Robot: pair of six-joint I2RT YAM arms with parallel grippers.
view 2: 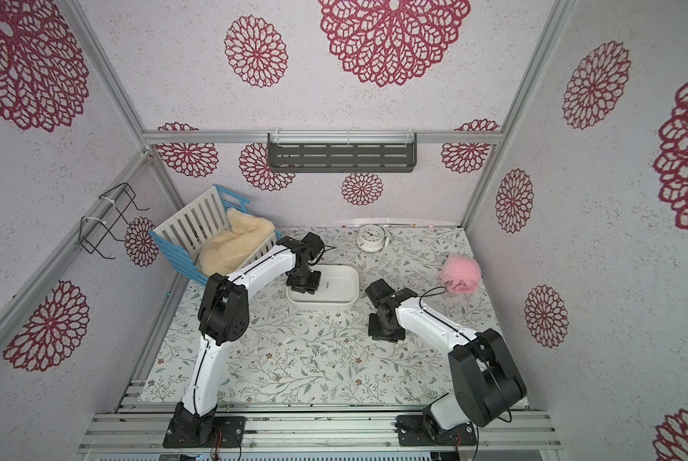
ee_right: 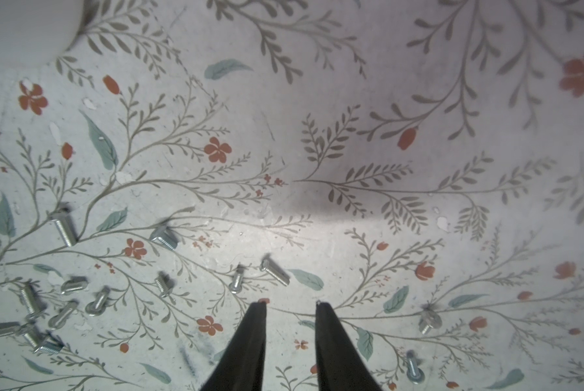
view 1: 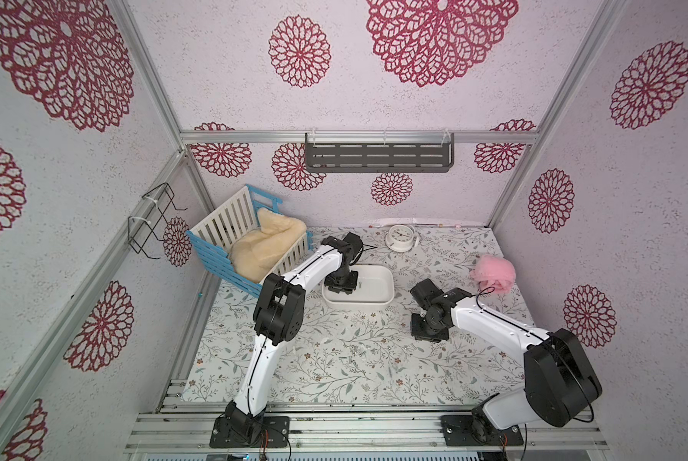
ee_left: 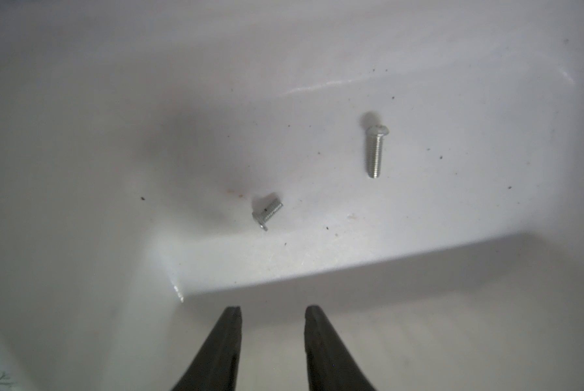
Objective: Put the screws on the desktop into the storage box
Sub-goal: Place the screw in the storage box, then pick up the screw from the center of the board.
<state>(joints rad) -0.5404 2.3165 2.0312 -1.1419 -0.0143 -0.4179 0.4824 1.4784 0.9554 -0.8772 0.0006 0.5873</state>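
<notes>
The white storage box (view 1: 378, 305) stands mid-desktop in both top views. My left gripper (ee_left: 273, 309) hangs inside it at its left end, open, nothing between its fingers. Two screws lie on the box floor (ee_left: 317, 94): a short one (ee_left: 267, 211) and a longer one (ee_left: 374, 152). Several screws (ee_right: 63, 226) lie scattered on the desktop (view 1: 334, 379), a cluster (ee_right: 30, 315) among them, seen as small specks (view 1: 362, 353) in a top view. My right gripper (ee_right: 290, 304) hovers open over the desktop to the right of the box, two screws (ee_right: 275, 270) just beyond its tips.
A blue-and-white slatted crate (view 1: 246, 247) with cream fleece stands at the back left, near my left arm. A white clock (view 1: 400, 237) sits at the back, a pink fluffy ball (view 1: 494, 275) at the right. A grey shelf (view 1: 378, 153) hangs on the back wall.
</notes>
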